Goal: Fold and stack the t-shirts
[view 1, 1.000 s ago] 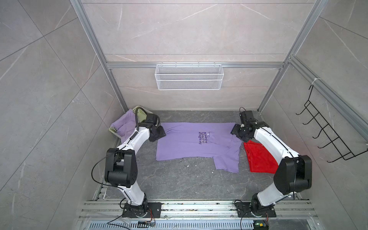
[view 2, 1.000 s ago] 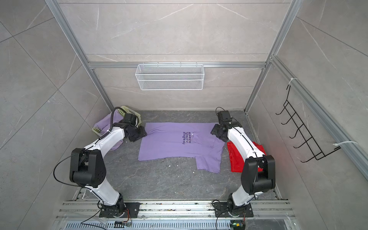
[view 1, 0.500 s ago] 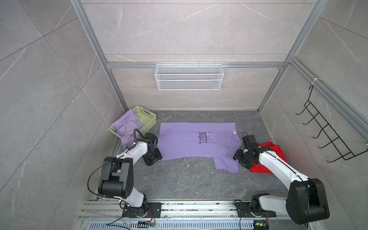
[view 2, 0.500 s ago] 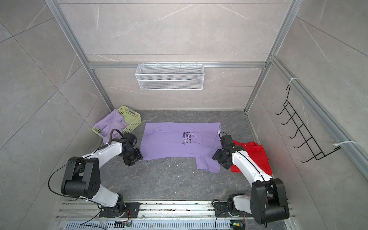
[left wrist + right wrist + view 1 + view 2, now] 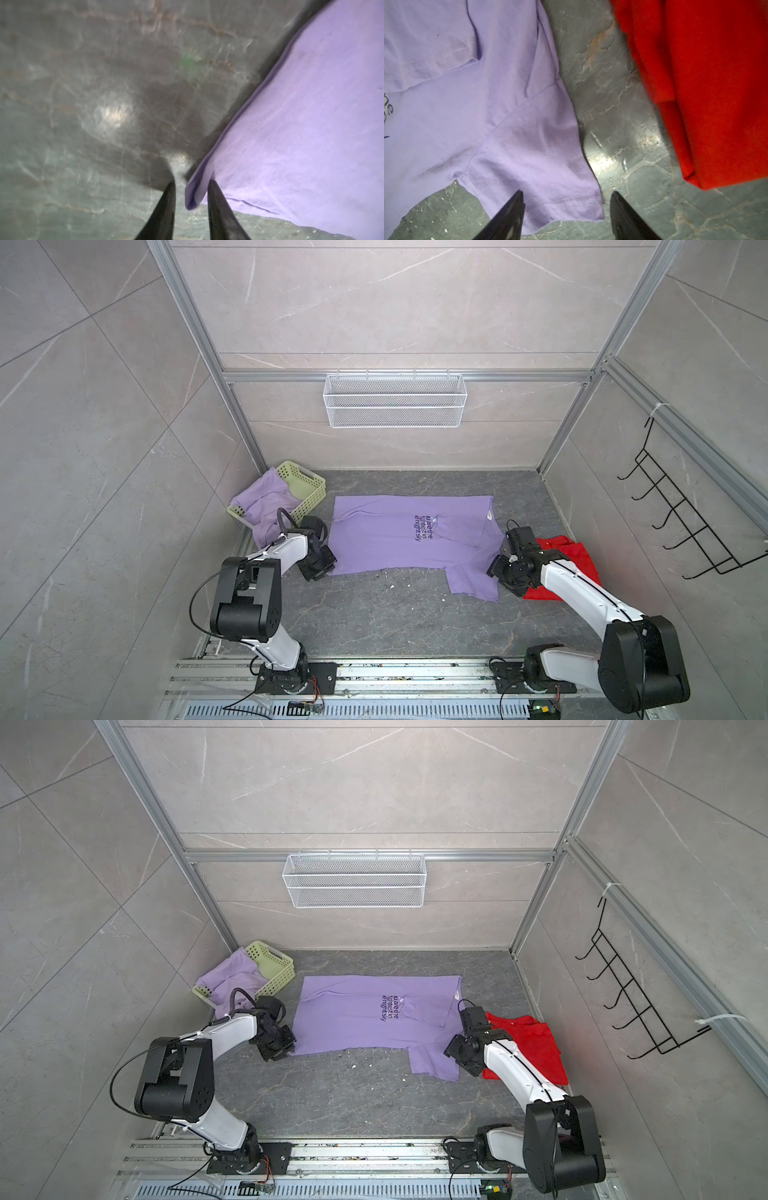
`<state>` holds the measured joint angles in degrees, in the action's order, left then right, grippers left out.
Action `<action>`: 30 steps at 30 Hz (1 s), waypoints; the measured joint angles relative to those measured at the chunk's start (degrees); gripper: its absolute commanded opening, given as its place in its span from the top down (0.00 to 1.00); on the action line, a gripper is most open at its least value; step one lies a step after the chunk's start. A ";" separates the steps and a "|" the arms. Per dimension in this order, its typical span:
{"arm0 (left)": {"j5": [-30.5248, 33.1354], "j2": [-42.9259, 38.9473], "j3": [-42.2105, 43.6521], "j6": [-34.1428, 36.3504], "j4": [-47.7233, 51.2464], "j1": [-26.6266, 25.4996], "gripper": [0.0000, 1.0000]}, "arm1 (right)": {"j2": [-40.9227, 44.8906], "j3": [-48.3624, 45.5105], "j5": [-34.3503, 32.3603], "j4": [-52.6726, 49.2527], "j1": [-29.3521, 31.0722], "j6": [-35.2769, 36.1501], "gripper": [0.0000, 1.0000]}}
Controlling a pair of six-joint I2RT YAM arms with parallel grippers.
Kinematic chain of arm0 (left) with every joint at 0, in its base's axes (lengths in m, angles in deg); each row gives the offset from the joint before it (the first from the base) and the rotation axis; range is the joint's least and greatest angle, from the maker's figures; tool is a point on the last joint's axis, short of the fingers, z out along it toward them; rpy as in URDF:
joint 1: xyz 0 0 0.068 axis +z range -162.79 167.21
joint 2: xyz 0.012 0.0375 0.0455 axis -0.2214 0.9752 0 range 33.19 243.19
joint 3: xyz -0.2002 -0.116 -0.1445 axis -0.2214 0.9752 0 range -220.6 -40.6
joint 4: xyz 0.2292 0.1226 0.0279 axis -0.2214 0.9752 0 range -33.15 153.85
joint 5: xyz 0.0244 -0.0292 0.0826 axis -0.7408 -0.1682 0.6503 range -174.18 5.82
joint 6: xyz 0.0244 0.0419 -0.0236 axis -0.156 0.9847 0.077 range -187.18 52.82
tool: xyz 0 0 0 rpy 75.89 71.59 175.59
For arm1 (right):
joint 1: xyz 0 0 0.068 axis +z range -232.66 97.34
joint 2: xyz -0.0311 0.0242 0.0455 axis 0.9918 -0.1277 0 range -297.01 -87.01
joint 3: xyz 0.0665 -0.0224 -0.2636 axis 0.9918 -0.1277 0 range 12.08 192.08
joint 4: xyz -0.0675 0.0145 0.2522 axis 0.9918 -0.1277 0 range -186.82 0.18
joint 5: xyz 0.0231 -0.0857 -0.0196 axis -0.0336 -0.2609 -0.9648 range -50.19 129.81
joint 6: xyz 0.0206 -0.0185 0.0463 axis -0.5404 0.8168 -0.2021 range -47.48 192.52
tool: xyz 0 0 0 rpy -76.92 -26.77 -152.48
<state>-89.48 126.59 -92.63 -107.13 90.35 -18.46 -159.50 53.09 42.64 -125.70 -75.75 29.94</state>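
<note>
Lilac t-shirt (image 5: 399, 539) lies flat mid-desk (image 5: 374, 622), print up. At the near hem corner the left pincer (image 5: 191, 181) has its jaws narrow with fabric between them; can't tell if it bites. Over the near sleeve (image 5: 539, 162) cuff the right pincer (image 5: 566, 191) gapes wide, holding nothing. To do it well: catch both layers, seat right lower before clamping, lift both ends level, and stay clear of the red cloth (image 5: 569, 560). The basket (image 5: 309, 485) holds the second t-shirt (image 5: 266, 502).

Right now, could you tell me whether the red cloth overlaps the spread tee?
No, bare floor separates the red cloth from the spread tee.
</note>
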 measured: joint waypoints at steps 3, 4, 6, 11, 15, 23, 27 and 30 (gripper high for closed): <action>-1.09 0.59 -0.22 -0.61 -1.29 0.17 0.88 | -0.57 -0.61 0.09 0.90 -1.38 0.15 0.33; -1.36 0.70 -0.26 -0.72 -1.60 0.20 0.91 | -0.74 -0.79 0.22 1.22 -1.62 0.15 0.33; -1.88 0.72 -0.26 -1.07 -2.43 0.20 0.97 | -0.81 -1.55 0.66 2.12 -1.86 0.13 0.33; -2.62 0.70 -0.83 -1.44 -2.93 0.20 1.00 | -0.13 -4.90 2.60 3.52 -2.05 -0.59 0.35; -2.67 0.70 -2.32 -1.44 -2.95 0.20 1.00 | 1.70 -7.56 3.23 3.34 -2.08 -2.47 0.39; -2.82 0.72 -3.26 -1.44 -3.10 0.20 1.00 | 2.54 -9.55 4.76 3.67 -2.12 -5.75 0.47; -2.82 0.74 -3.26 -1.44 -3.13 0.20 1.00 | 3.26 -10.38 6.49 4.09 -2.12 -7.41 0.54; -2.82 0.74 -3.26 -1.44 -3.13 0.20 1.00 | 3.32 -10.58 7.58 4.13 -2.12 -8.00 0.59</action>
<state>-92.30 127.33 -95.89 -108.57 87.22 -18.27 -156.17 42.51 50.23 -121.57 -77.87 21.94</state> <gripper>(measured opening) 0.052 0.440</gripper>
